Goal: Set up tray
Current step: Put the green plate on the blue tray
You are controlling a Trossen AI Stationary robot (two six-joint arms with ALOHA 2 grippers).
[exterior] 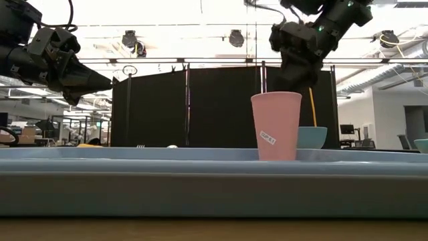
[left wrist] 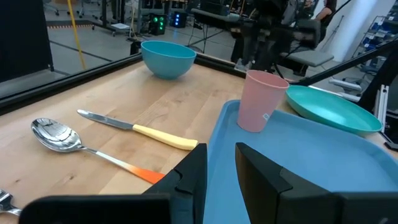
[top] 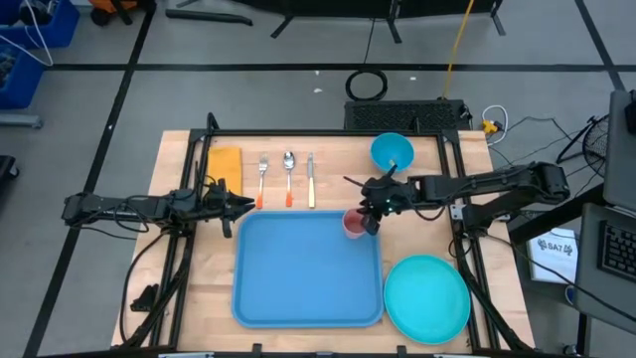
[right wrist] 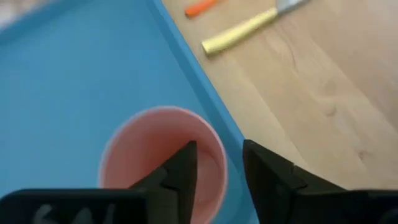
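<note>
The light-blue tray point(top: 308, 278) lies flat in the middle of the table, its rim filling the low view point(exterior: 200, 175). A pink cup point(top: 353, 225) stands upright inside the tray's far right corner point(exterior: 275, 127). My right gripper point(top: 373, 214) hangs open just above the cup's rim point(right wrist: 219, 165), one finger over the inside point(right wrist: 155, 149) and one outside. My left gripper point(top: 238, 204) hovers a little open over the tray's far left corner point(left wrist: 221, 168), touching nothing.
Along the far side lie a yellow napkin point(top: 225, 164), a fork point(top: 262, 179), an orange-handled spoon point(top: 288, 177) and a yellow-handled knife point(top: 310, 179). A teal bowl point(top: 392, 151) stands far right. A round teal plate point(top: 427, 296) sits right of the tray.
</note>
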